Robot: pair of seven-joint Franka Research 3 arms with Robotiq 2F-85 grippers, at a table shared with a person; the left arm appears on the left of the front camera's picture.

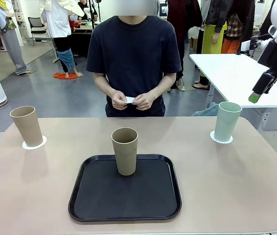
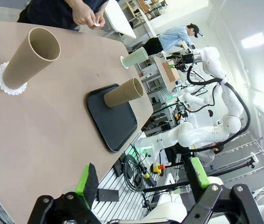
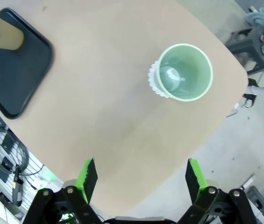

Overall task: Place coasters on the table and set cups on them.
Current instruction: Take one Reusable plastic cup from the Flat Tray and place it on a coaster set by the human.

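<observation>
Below the open right hand (image 3: 140, 173), mint cup (image 3: 186, 72) on coaster (image 3: 153, 80)

- The table (image 1: 236, 186) spans the near side; a person (image 1: 134, 54) stands behind its far edge, centre.
- The tray (image 1: 94, 205) lies on the table, near-centre.
- The middle cup (image 1: 125, 151) stands in the tray, toward its far edge.
- The left cup (image 1: 26, 126) stands on the left coaster (image 1: 34, 145), far-left, well apart from the tray.
- The right cup (image 1: 226, 121) stands on the right coaster (image 1: 221, 140), far-right, near the far edge.
- The person's hands (image 1: 133, 100) meet behind the middle cup, with a small flat piece between them.
- A second table (image 1: 236, 73) stands behind the right cup.
</observation>
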